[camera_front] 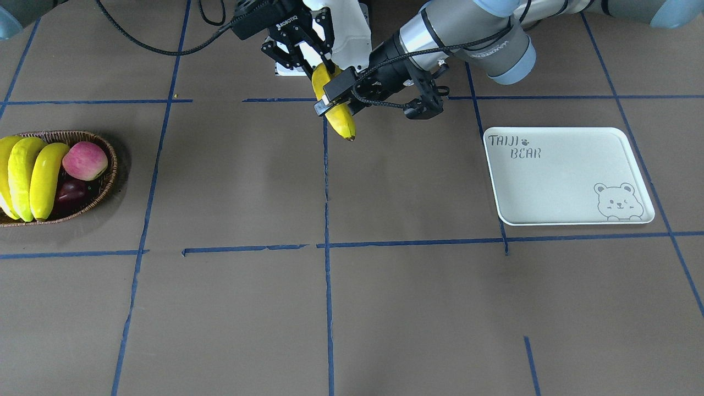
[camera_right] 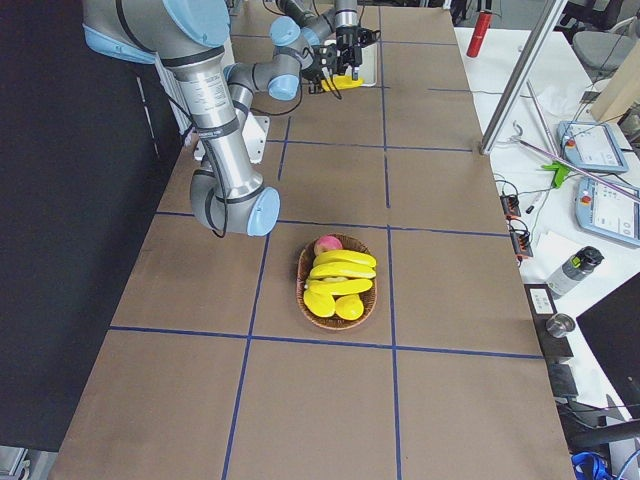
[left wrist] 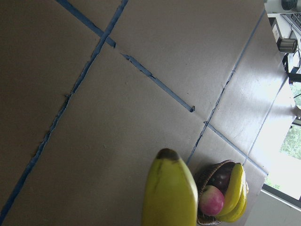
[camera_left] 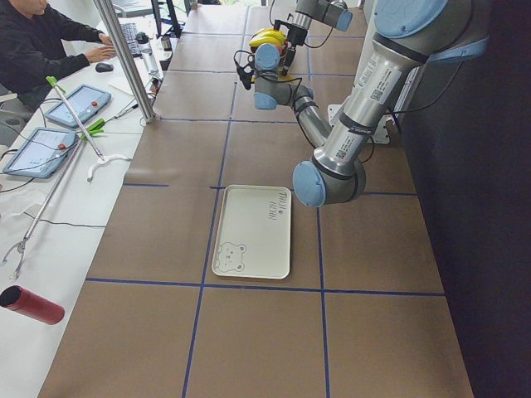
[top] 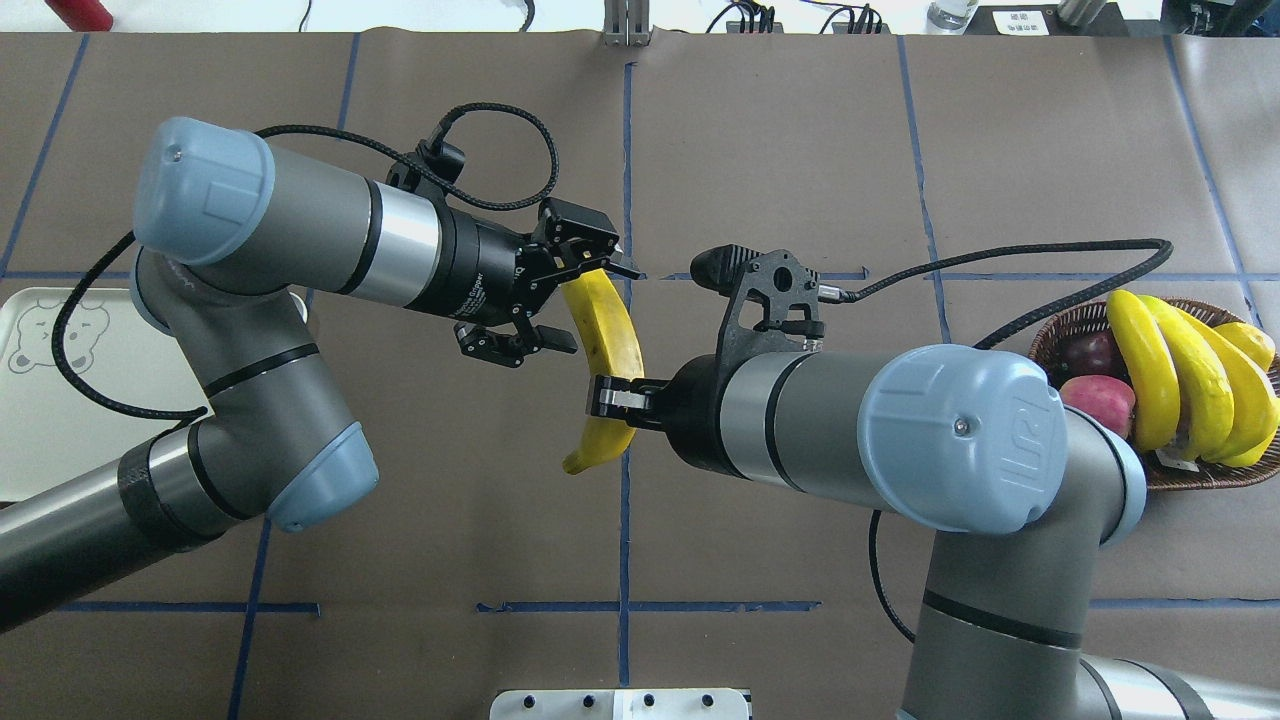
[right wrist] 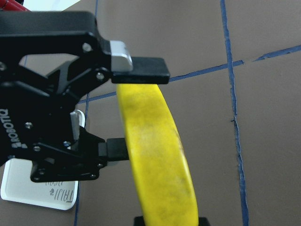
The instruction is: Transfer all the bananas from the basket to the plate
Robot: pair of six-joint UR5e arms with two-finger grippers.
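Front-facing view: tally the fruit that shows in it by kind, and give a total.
bananas: 4
pink-red apple: 1
dark red fruit: 1
Total: 6

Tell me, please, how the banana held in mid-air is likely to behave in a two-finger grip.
The banana is probably stiff: it juts past both sides of the right gripper without sagging. Its smooth, curved skin may let it pivot or slip, since the grip is off-centre. It seems light enough for a narrow pinch to carry.

Four fixed views, two wrist close-ups
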